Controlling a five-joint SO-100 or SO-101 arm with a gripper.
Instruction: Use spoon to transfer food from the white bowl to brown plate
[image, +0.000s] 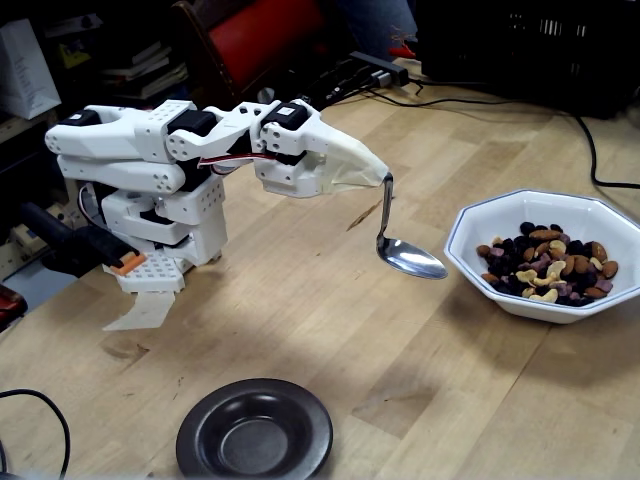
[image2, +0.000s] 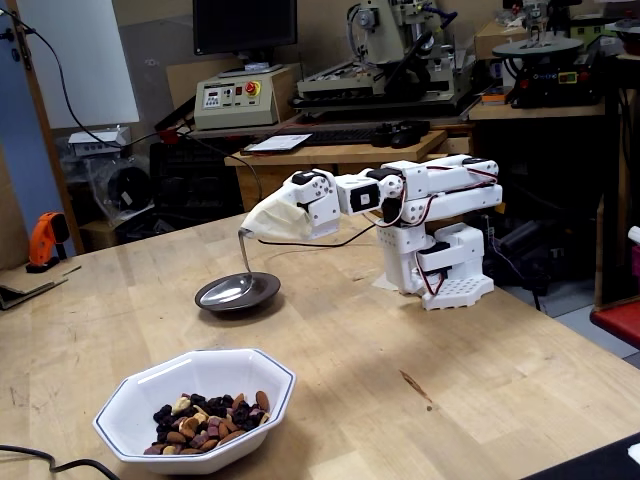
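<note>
One spoon (image: 412, 260), one white bowl (image: 470, 235), one brown plate (image: 200, 440), one arm (image: 150, 160).

Bare table (image: 330, 330) between white bowl (image: 470, 225) and brown plate (image: 255, 430).

We can read no text, label, brand or number in either fixed view. The control box (image2: 233, 96) on the back bench carries buttons and a small panel, but its markings are too blurred for us.
</note>
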